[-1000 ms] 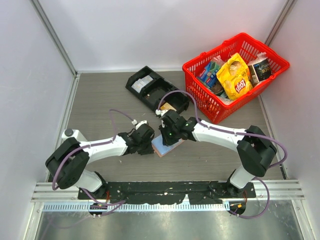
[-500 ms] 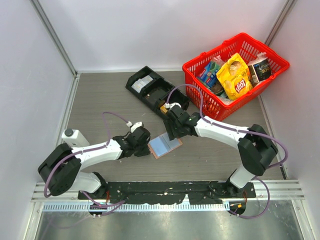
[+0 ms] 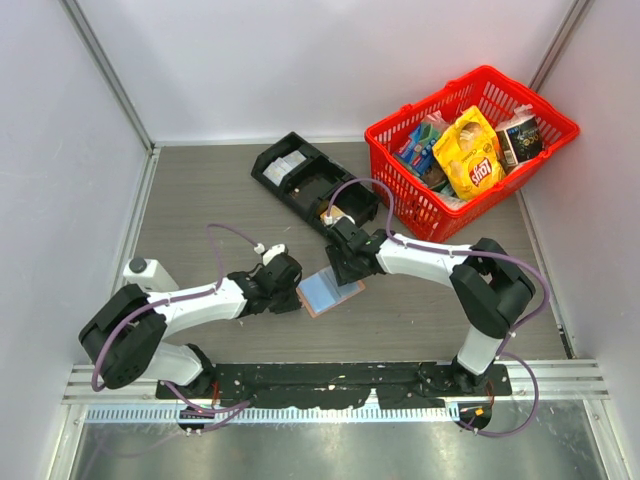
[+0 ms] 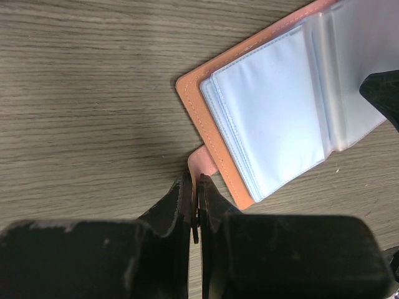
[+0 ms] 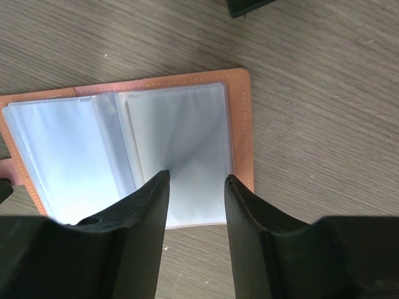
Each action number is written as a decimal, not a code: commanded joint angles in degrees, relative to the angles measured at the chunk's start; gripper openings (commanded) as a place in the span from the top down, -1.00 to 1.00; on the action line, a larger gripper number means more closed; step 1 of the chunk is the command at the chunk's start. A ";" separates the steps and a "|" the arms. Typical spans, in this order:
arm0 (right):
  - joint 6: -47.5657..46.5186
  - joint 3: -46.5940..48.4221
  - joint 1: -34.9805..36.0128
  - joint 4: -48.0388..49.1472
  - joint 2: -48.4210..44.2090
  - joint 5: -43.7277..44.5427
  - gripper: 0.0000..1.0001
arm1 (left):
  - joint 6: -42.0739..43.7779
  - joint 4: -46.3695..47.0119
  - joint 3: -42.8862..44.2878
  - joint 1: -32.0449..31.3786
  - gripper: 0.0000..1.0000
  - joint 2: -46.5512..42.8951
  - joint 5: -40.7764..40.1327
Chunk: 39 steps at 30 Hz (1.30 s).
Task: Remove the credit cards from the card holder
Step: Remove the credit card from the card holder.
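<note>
Card holder [image 4: 274,106] laid open; left jaws pinch tab [image 4: 202,167].

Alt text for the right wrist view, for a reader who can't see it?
The card holder lies open on the wood-grain table, pale translucent sleeves facing up. The open right end effector hangs over its right-hand panel; a corner of the black tray shows at the top edge.

Bright, even, diffuse light from above; all shadows soft. Left wrist view: dim shadow on the table [image 4: 93,146] left of the left gripper's [image 4: 196,187] closed jaws, its near body blurred. Right wrist view: pale sheen on the card holder [image 5: 177,134] ahead of the right gripper's [image 5: 196,180] parted jaws; fingers [image 5: 140,243] soft-focused
</note>
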 commanded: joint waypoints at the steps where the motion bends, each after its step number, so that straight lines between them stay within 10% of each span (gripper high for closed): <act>1: 0.83 -0.78 0.26 2.86 0.40 -2.08 0.13 | -0.60 1.33 0.53 -0.20 0.89 1.02 -0.71; 21: 2.05 -1.13 0.96 1.63 0.23 1.53 -0.14 | -0.86 1.34 0.44 -0.20 0.90 1.11 -0.63; 39: 3.11 -2.10 2.19 2.78 -2.75 -1.82 0.63 | -0.77 2.13 0.70 -0.20 0.90 1.72 0.25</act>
